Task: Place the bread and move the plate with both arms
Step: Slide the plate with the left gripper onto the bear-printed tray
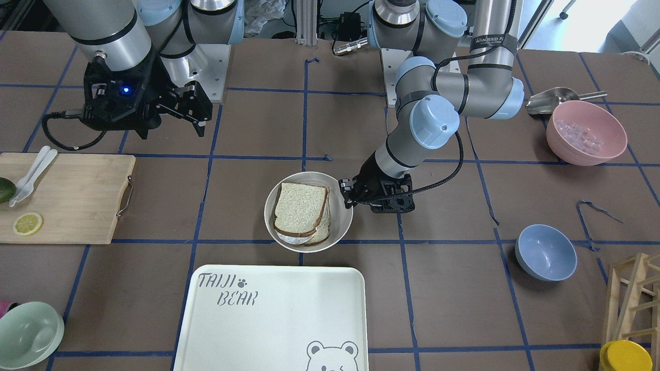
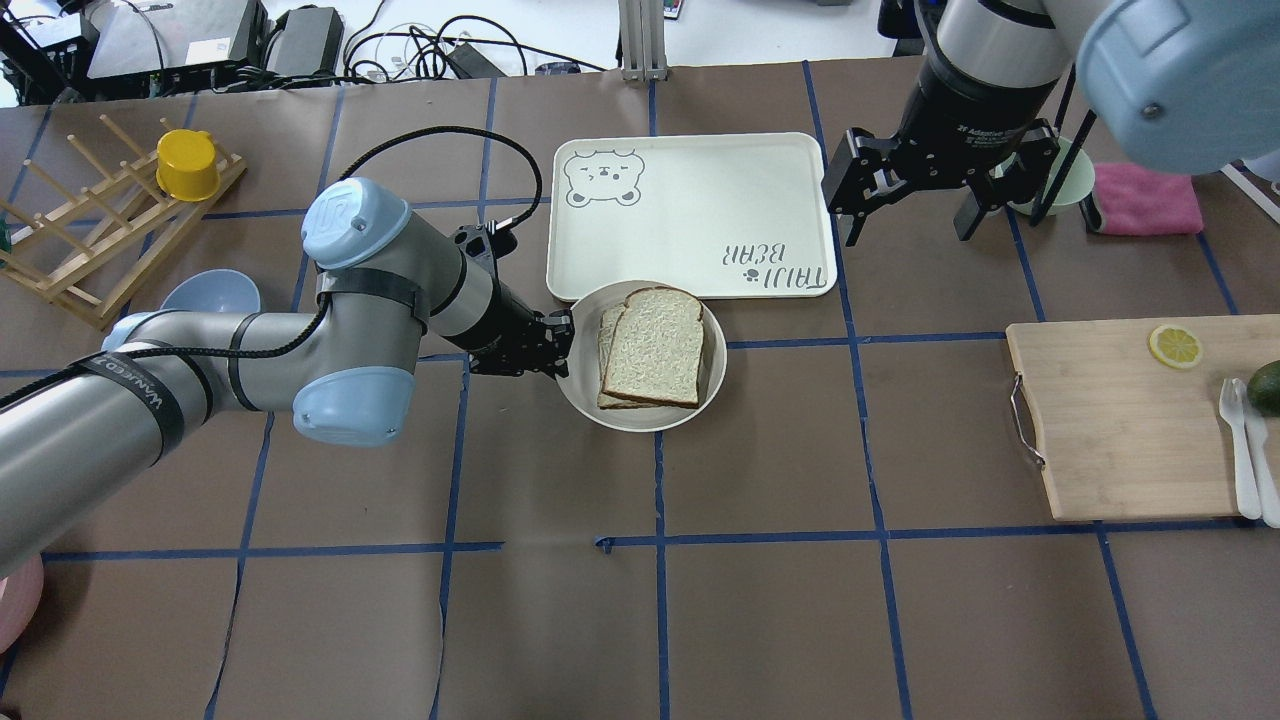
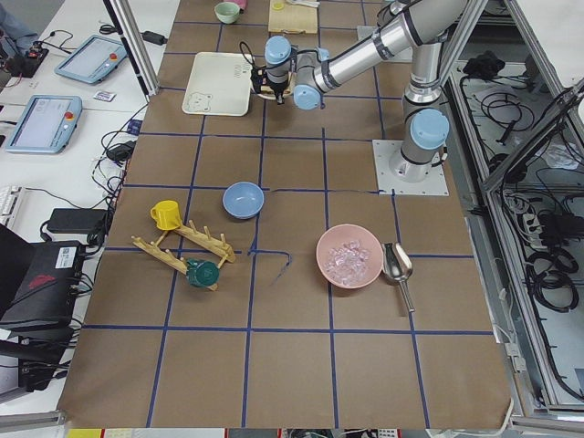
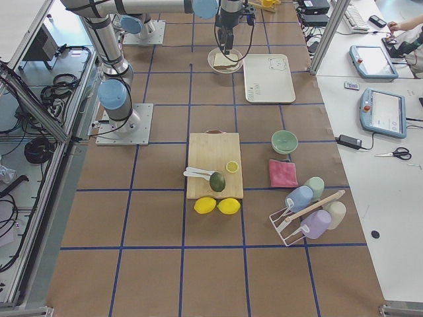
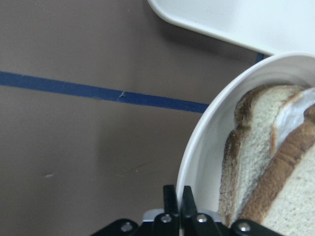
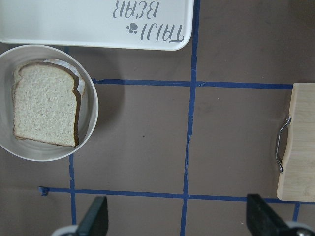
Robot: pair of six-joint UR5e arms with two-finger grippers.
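The bread (image 2: 655, 345) with its dark crust lies on top of a paler slice in the round cream plate (image 2: 640, 420), at the table's middle next to the tray. My left gripper (image 2: 555, 345) is shut on the plate's rim on its side nearest my left arm. The left wrist view shows the fingers (image 5: 171, 199) pinching the rim (image 5: 197, 162), with the bread (image 5: 290, 196) beside them. My right gripper (image 2: 910, 215) is open and empty, held high beside the tray's edge. Its wrist view looks down on the bread (image 6: 44, 108) and plate (image 6: 49, 155).
The bear-print tray (image 2: 690, 215) lies just beyond the plate. A cutting board (image 2: 1120, 420) with a lemon slice and cutlery is on my right. A blue bowl (image 2: 210, 295) and a wooden rack (image 2: 90, 230) are on my left. A pink bowl (image 1: 585, 131) stands near the left arm's base.
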